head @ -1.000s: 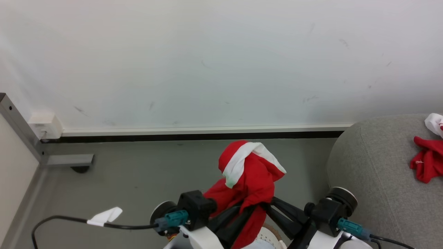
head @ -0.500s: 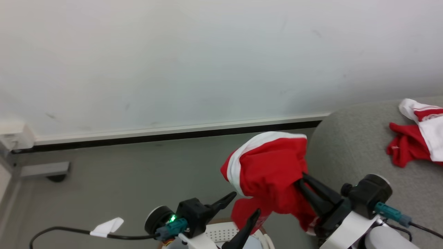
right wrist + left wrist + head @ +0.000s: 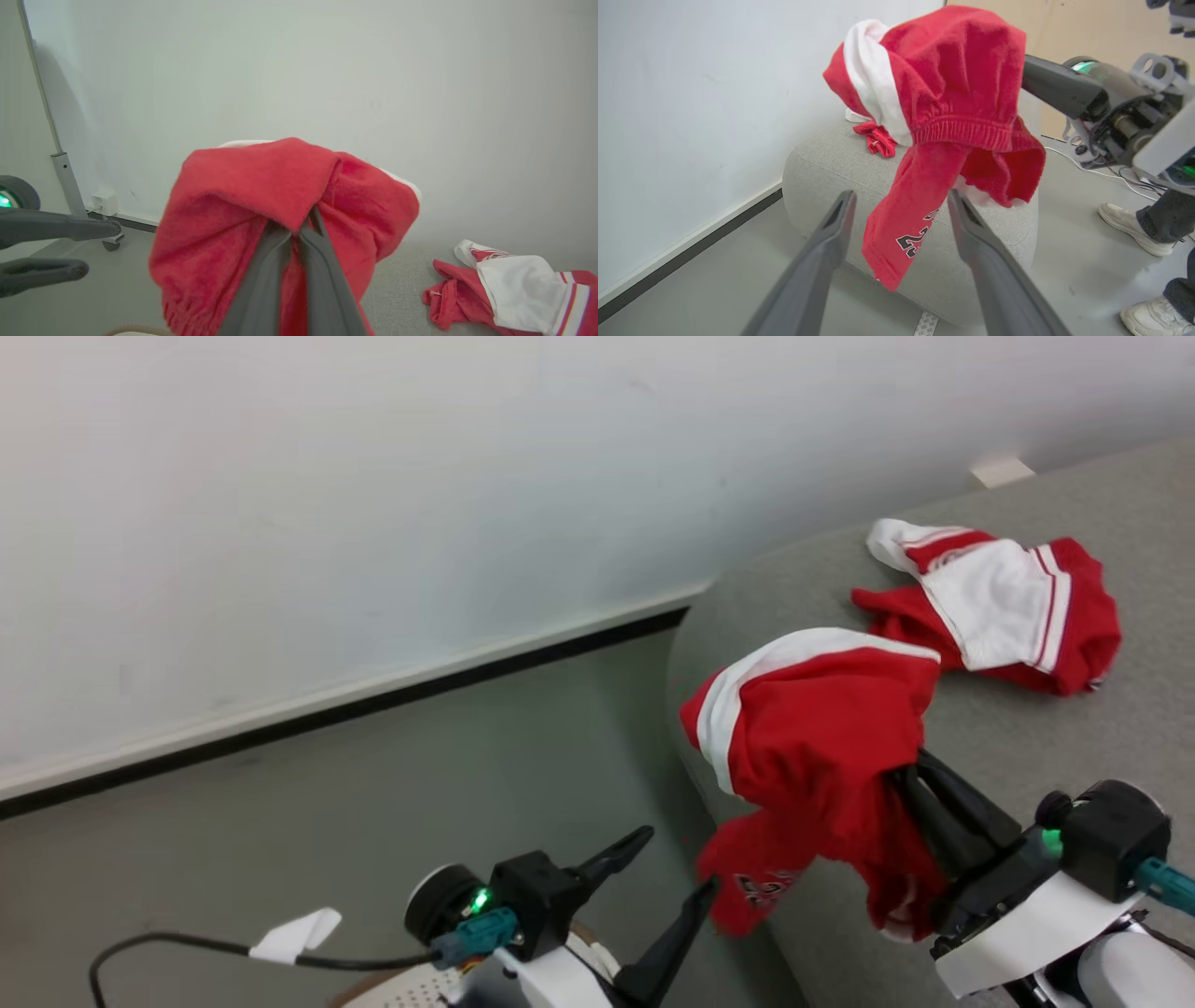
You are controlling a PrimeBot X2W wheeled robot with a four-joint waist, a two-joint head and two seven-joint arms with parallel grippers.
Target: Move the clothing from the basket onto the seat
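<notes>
Red garment (image 3: 822,728) carried over seat (image 3: 1027,747) edge, clamped in right jaws; left jaws wide

Bunched red garment (image 3: 822,747) with white stripe, held aloft over edge of grey seat (image 3: 1027,737); second red-and-white garment (image 3: 999,602) crumpled on top.

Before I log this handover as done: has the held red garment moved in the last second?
Yes. The red garment, shut in the right gripper, hung over the floor left of the seat; now it overlaps the seat's left edge.
</notes>
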